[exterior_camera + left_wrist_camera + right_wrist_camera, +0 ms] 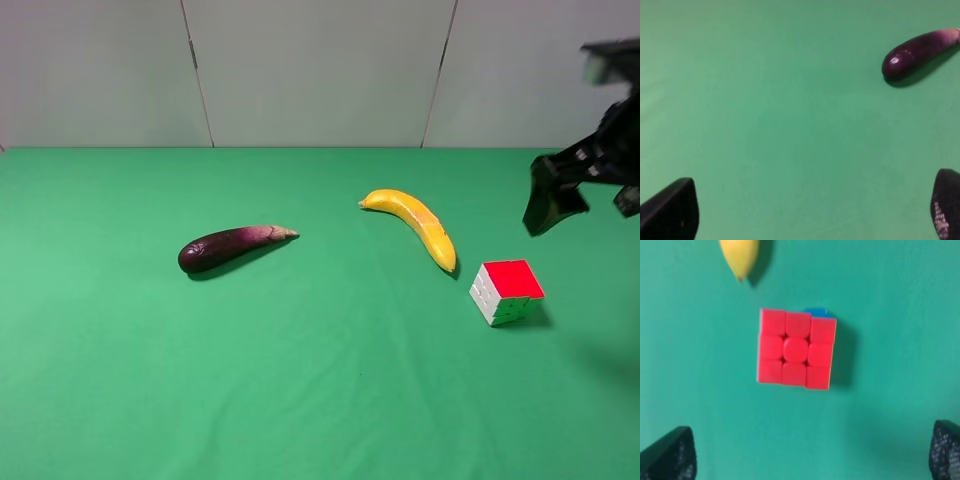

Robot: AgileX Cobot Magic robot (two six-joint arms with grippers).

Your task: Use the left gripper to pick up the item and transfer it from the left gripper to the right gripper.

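Note:
The puzzle cube (508,291) sits on the green table at the right, red face up and white and green faces toward the camera, just in front of the banana's near tip. In the right wrist view the cube (796,349) lies below the camera, red face up with a blue edge showing. My right gripper (590,200) hovers above and behind the cube at the right edge, its jaws wide apart and empty (807,455). My left gripper (807,210) is out of the exterior view; its wrist view shows the fingertips far apart over bare cloth, empty.
A yellow banana (415,224) lies left of and behind the cube; its tip shows in the right wrist view (740,255). A dark purple eggplant (232,246) lies at centre left, also in the left wrist view (917,52). The green cloth (320,400) covers the table.

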